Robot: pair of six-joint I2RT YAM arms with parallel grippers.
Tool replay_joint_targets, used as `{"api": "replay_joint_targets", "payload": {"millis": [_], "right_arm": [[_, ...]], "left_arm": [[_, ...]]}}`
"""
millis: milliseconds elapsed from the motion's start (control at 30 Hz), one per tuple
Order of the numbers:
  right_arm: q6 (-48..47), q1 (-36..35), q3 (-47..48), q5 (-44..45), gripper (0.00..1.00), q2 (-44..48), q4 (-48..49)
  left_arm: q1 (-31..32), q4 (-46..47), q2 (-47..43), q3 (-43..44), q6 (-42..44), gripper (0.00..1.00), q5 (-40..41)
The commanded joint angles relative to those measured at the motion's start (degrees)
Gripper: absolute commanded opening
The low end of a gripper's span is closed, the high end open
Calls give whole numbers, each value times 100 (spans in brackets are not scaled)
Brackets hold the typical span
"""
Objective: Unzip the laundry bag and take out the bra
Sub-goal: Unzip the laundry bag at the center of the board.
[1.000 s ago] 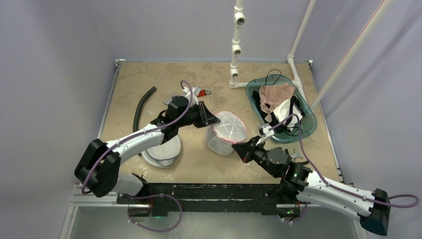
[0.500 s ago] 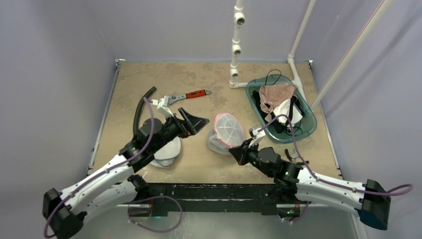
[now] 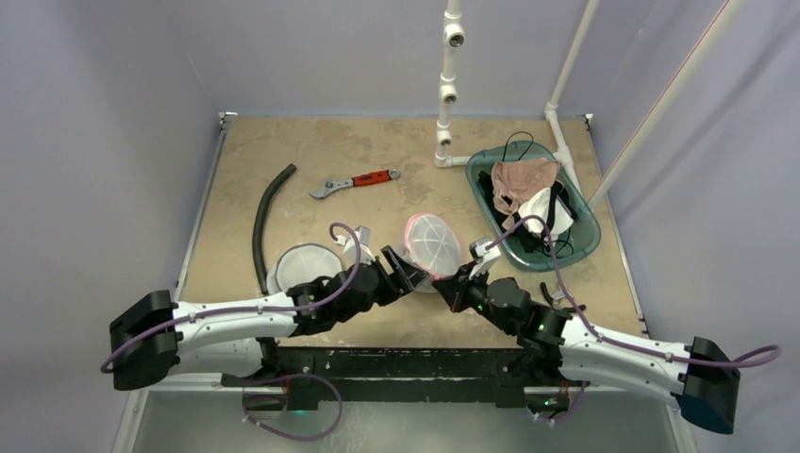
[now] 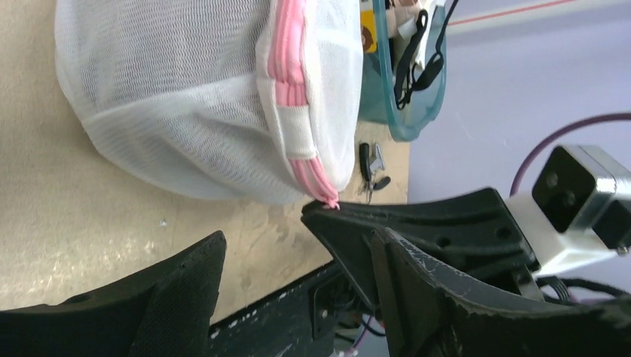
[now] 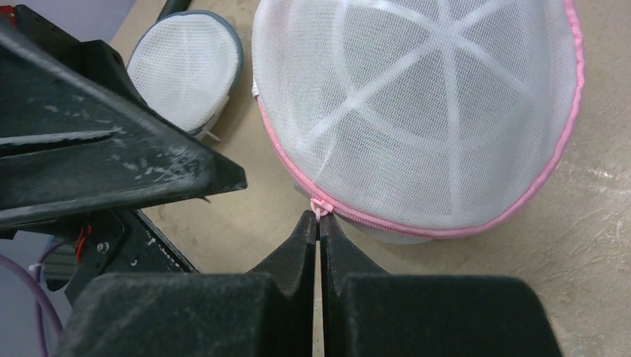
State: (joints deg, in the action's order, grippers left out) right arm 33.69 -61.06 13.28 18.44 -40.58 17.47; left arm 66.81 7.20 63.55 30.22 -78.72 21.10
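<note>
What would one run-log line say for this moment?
right hand: shut on zipper pull | left hand: open beside laundry bag | laundry bag: zipped

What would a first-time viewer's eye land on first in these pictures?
The domed white mesh laundry bag with its pink zipper, at the centre of the table, draws the eye. The right arm has its jaws pinched shut on the zipper pull at the bag's near edge, while the left arm holds its jaws wide open beside it. A teal basin of clothes sits at the right.

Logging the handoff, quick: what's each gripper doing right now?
Left gripper: open, holding nothing.
Right gripper: closed on the zipper pull of the laundry bag.
</note>
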Motion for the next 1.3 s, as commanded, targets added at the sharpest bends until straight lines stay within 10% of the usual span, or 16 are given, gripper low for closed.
{"api": "replay_joint_targets", "payload": {"millis": [0, 500, 733, 1267], "right_arm": [[-141, -6, 151, -76, 0, 119, 177], [-306, -94, 176, -310, 0, -29, 310], [-511, -116, 409, -213, 0, -158, 216], [746, -32, 610, 1386, 0, -1021, -479]], "left_arm": [[14, 616, 327, 313, -283, 67, 514], [-257, 615, 1106, 695, -166, 37, 608], [-669, 404, 879, 738, 206, 0, 524], [-2109, -964, -194, 1421, 2423, 0, -1664]]}}
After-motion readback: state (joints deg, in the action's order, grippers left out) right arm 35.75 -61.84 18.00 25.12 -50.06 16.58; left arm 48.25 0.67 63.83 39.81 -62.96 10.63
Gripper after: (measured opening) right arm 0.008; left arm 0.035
